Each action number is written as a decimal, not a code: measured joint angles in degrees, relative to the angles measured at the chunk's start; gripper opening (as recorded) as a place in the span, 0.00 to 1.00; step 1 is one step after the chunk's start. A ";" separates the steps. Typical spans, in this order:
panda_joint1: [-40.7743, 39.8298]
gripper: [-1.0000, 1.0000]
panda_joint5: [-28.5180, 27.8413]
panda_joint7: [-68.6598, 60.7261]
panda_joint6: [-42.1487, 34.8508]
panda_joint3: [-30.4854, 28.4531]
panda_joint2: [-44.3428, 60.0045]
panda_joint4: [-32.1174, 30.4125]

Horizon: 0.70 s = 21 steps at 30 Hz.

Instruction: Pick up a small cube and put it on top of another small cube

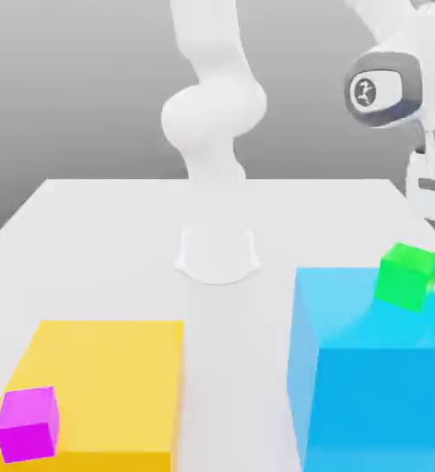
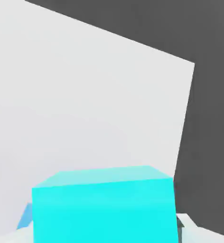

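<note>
Clearly the gripper (image 2: 104,237) is holding the light-cyan cube (image 2: 103,205) clamped — the risk is nudging the tilted green cube (image 1: 406,275) off the blue block (image 1: 369,378) while lowering.

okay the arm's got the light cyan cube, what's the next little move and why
Probably carry the cyan cube, which the shut gripper holds, toward the exterior view's left until it is over the green cube. It sits just off that cube's right side, not above it.

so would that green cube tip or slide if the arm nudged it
The green cube looks tilted, seemingly resting on the big blue block's top face. Flat faces suggest sliding, not rolling. Its smooth, plain surface looks slippery; a nudge would probably shift it.
</note>
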 joint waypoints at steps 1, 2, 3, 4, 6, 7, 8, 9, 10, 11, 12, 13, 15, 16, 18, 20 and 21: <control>1.04 0.00 0.10 2.34 -0.88 1.26 0.69 -2.00; 1.68 0.00 0.07 2.79 -0.81 1.96 0.17 -3.99; 2.08 0.00 -0.18 2.27 -0.19 2.29 -1.04 -5.98; 2.42 0.00 0.07 1.75 1.13 2.41 -0.58 -6.94; 3.00 0.00 1.42 0.55 4.64 2.45 2.37 -7.60; 3.18 0.00 2.31 -0.11 6.56 2.69 4.27 -7.67; 3.33 0.00 3.49 -0.97 8.53 2.80 6.27 -7.68; 3.03 0.00 4.66 -1.80 10.51 3.39 8.32 -7.65; 2.88 1.00 5.99 -2.76 12.31 3.84 10.22 -7.61; 2.88 1.00 5.99 -2.76 12.31 3.84 10.22 -7.61; 2.88 1.00 5.99 -2.76 12.31 3.84 10.22 -7.61; 2.88 1.00 5.99 -2.76 12.31 3.84 10.22 -7.61; 2.88 1.00 5.99 -2.76 12.31 3.84 10.22 -7.61; 2.93 1.00 6.60 -3.18 13.28 3.89 11.17 -7.59; 2.74 1.00 5.32 -2.30 11.51 3.60 9.26 -7.65; 2.38 1.00 3.20 -0.80 8.07 3.42 5.63 -7.76; 1.99 1.00 2.34 -0.19 6.15 3.62 3.63 -7.81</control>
